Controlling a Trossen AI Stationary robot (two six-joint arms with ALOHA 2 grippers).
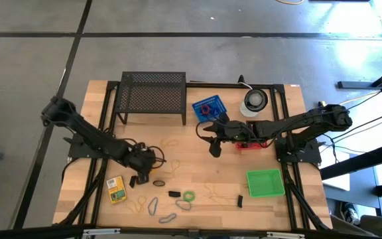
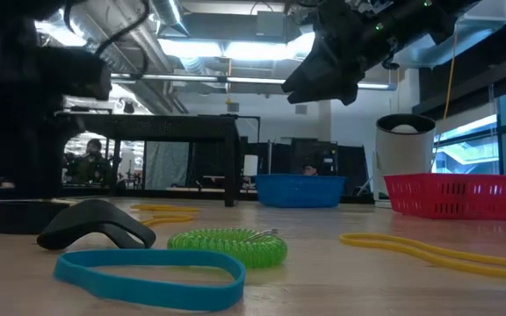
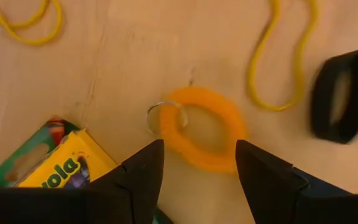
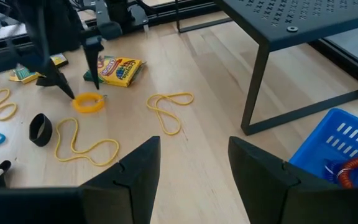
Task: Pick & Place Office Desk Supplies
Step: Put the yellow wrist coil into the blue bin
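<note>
The left gripper (image 3: 199,163) points down at the table, fingers apart on either side of the orange coil (image 3: 207,127), beside a crayon box (image 3: 64,165). The right gripper (image 4: 191,165) hangs open above the table, near the rack (image 4: 303,25).

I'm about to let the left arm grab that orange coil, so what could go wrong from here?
1. The left tool is open over the orange coil, and one finger is close to the crayon box, so it may nudge it.
2. The metal ring could snag.
3. The coil is springy and might slip out.
</note>
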